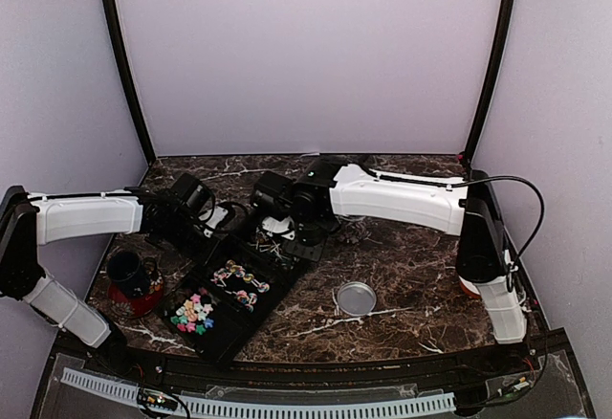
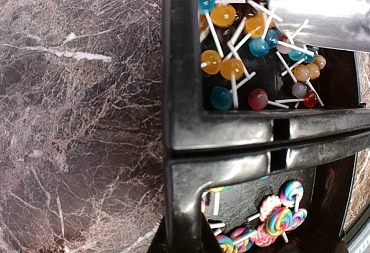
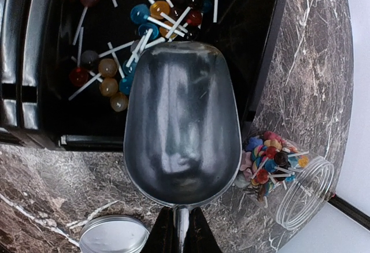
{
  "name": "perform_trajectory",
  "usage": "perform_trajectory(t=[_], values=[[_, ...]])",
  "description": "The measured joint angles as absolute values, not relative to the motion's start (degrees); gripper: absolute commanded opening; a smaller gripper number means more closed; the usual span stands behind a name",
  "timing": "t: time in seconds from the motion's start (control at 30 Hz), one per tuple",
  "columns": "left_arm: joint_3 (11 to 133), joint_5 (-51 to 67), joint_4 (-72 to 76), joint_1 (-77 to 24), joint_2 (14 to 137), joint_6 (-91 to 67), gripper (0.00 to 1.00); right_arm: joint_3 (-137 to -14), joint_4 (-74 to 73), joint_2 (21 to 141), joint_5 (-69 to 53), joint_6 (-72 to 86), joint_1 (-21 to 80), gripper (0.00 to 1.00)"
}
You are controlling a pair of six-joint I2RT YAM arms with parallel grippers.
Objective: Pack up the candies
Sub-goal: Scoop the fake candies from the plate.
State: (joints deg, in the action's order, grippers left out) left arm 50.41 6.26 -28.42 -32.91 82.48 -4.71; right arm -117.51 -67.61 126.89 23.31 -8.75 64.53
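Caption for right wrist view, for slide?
Right gripper holds an empty metal scoop over ball lollipops in the black tray; clear jar part-filled with candies beside it, round lid nearby.

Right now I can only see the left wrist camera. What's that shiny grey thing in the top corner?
Observer: An empty metal scoop. The right gripper has its jaws shut on the handle.
Operator: Is there a jar somewhere?
Observer: Yes, a clear jar stands upright beside the tray, with lollipops inside.
Operator: Does it have a lid?
Observer: A round lid lies flat on the table, apart from the jar.
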Motion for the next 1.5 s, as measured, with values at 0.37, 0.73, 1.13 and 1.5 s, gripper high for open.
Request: perform_trajectory(t=[0.37,0.73,1.13,1.5], values=[[50.4,6.5,-28.7,-33.0,82.5,-5.0,0.0,-113.5,-55.3,127.3,18.7,-9.2,64.5,0.0],[50.4,6.9,-29.4,-33.0,82.5,-5.6,0.0,-100.8,-35.8,124.0,14.7,-6.7,64.1,0.0],[50.4,7.9,-29.2,-33.3,82.5,-5.1,0.0,-78.3,-13.8,113.9,10.4,-3.7,62.3,0.0],[50.4,8.7,-28.9,-32.7,82.5,-4.9,0.0,-66.5,4.0,111.1,9.5,-2.4,61.7,0.0]])
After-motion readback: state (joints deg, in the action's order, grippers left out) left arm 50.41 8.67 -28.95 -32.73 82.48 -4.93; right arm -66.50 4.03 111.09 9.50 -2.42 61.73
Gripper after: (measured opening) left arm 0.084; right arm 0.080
